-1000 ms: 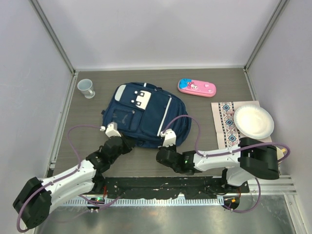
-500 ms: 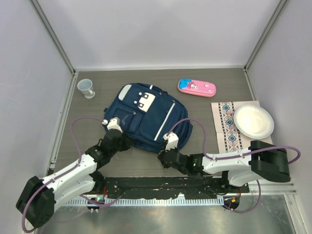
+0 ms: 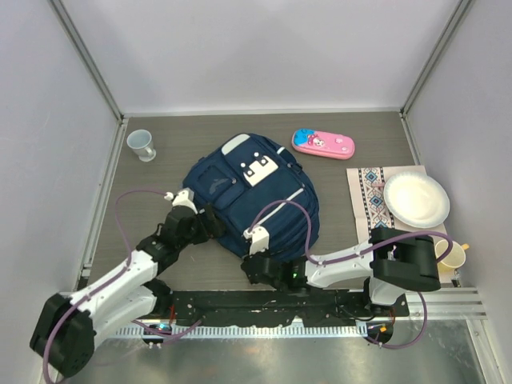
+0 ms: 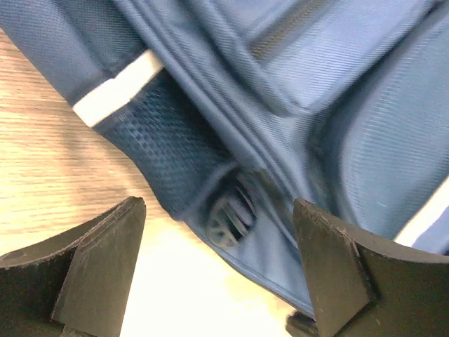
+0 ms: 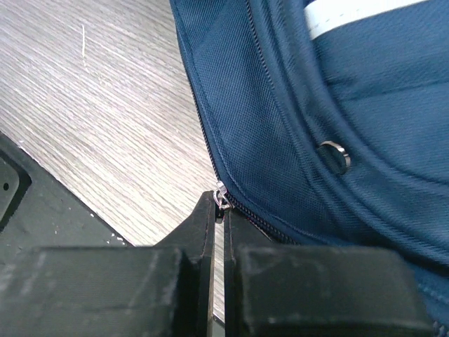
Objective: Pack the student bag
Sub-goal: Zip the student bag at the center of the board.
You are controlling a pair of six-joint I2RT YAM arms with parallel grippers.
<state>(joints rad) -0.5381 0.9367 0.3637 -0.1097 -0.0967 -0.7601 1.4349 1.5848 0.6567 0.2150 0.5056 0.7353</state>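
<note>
In the middle of the desk [image 3: 360, 128] lies the bag [image 3: 240, 192], flat with its front up. Its white patch [image 3: 258, 168] is toward the far side and its near end is close to the desk's near edge. The left arm [image 3: 132, 272] reaches in low at the bag's near-left side. The left jaws stand spread wide and hold nothing, with a mesh pocket [image 4: 165, 151] and a dark ribbed plastic fitting [image 4: 228, 214] in the gap between them. Whether they touch the fabric cannot be told. A white stripe [image 4: 116, 88] runs just above the mesh. The right arm [image 3: 344, 268] stretches along the near edge from the right to the bag's near end. The right jaws are pressed together, pinching a small silver zipper pull [image 5: 222, 199] at the bag's edge seam, just over bare wood. A metal ring [image 5: 335, 156] sits on the fabric nearby. A cup [image 3: 142, 145] stands at the far left corner and a pink case [image 3: 322, 143] lies by the far edge. A white plate [image 3: 416, 200] rests on a patterned mat [image 3: 372, 200] at the right edge.
</note>
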